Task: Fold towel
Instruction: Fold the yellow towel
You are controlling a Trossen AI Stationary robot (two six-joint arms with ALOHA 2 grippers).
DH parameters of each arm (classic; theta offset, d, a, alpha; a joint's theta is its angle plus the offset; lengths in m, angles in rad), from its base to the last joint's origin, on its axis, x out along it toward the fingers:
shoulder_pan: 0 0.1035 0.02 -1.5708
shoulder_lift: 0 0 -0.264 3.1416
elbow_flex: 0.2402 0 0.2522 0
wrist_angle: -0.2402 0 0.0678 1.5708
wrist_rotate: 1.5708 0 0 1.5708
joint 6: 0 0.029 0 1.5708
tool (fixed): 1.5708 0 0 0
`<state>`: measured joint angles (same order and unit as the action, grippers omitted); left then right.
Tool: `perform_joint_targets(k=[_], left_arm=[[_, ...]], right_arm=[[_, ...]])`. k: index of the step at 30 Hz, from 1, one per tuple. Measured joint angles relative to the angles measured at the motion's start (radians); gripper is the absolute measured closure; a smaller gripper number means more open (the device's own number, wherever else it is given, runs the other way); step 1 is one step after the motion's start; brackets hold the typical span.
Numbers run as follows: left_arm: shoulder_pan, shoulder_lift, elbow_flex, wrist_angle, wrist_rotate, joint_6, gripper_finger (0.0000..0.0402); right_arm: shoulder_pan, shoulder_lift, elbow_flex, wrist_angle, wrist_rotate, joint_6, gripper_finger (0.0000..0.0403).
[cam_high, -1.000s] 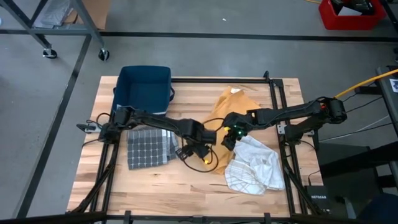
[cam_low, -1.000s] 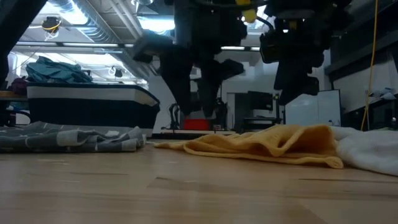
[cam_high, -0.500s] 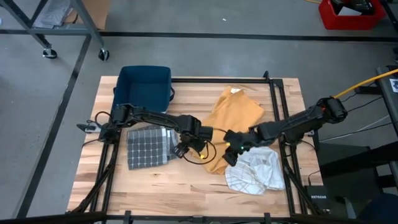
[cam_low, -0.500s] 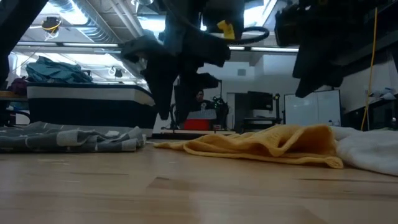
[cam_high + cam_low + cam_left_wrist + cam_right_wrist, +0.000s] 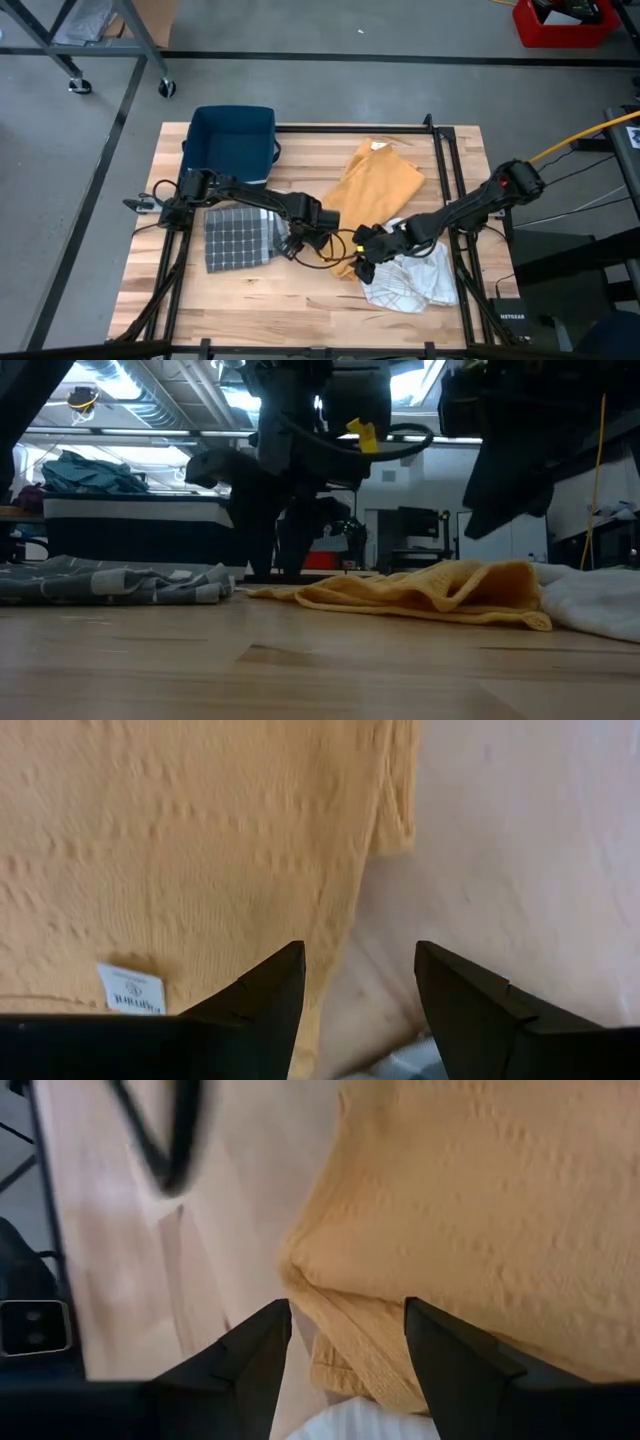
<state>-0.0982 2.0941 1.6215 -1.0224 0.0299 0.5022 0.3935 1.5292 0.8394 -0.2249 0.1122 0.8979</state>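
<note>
The yellow towel (image 5: 378, 190) lies flat on the wooden table, reaching from the far middle to a bunched near corner (image 5: 340, 1340). My left gripper (image 5: 318, 228) points straight down, open, above the towel's left edge (image 5: 385, 830), close to a white label (image 5: 130, 990). It touches nothing. My right gripper (image 5: 365, 257) slants down over the near corner, open, its fingers on either side of the corner and clear of it. In the low view the left gripper (image 5: 262, 555) hangs close above the table and the right gripper (image 5: 495, 510) is higher.
A crumpled white checked cloth (image 5: 412, 278) lies against the towel's near right side. A folded grey checked towel (image 5: 238, 238) sits at the left, and a dark blue bin (image 5: 232, 143) at the far left. A black frame rail (image 5: 445, 170) runs along the right.
My right gripper has swung along the towel toward the table's near edge, to the towel's near corner, sinking slightly. My left gripper has sunk a little toward the towel's left edge and rolled about its own axis. Both stay open; the towel has not moved.
</note>
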Motion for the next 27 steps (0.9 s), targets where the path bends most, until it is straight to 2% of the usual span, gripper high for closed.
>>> perform_joint_targets(k=[10,17,27], left_arm=[[-0.065,0.0,0.0,0.119,0.003,-0.094,0.0219],[-0.114,0.0,0.0,0.301,0.003,-0.102,0.0219],[-0.134,0.0,0.0,0.409,0.003,-0.091,0.0219]], right_arm=[[0.0,0.032,0.002,-0.006,-0.034,0.024,0.0196],[0.0,0.039,0.002,-0.012,-0.062,0.022,0.0196],[0.0,0.039,0.002,-0.032,-0.064,0.023,0.0196]])
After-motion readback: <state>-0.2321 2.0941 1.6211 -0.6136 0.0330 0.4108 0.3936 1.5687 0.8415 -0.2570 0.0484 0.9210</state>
